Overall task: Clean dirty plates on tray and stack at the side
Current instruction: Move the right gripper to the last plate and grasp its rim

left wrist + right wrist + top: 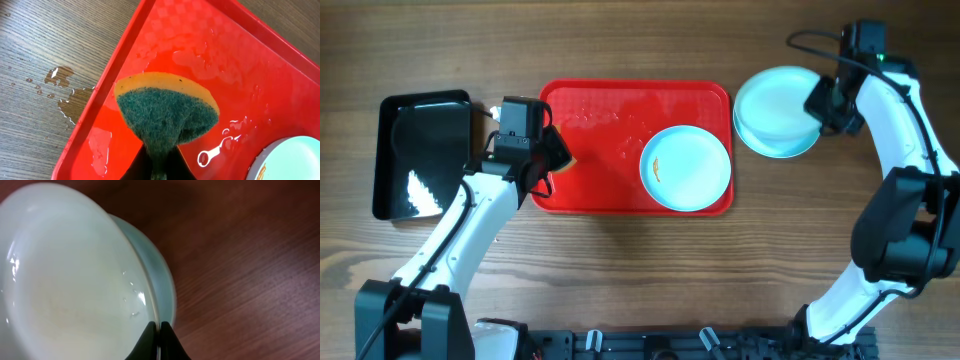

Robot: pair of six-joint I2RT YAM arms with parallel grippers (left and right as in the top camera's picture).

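A pale turquoise plate (pixel 686 168) with a small orange-brown smear lies on the right part of the red tray (pixel 610 105); its edge shows in the left wrist view (pixel 295 160). My left gripper (pixel 552 160) is shut on a yellow-and-green sponge (pixel 167 112) over the tray's wet left end (pixel 240 60). To the right of the tray two plates are stacked (pixel 772 135). My right gripper (pixel 820 105) is shut on the rim of the upper plate (pixel 65 275), which sits tilted over the lower plate (pixel 160 275).
A glossy black tray (pixel 420 150) lies at the far left of the wooden table. Water drops (pixel 60 82) lie on the wood beside the red tray's left edge. Puddles of water (pixel 200 62) lie on the red tray.
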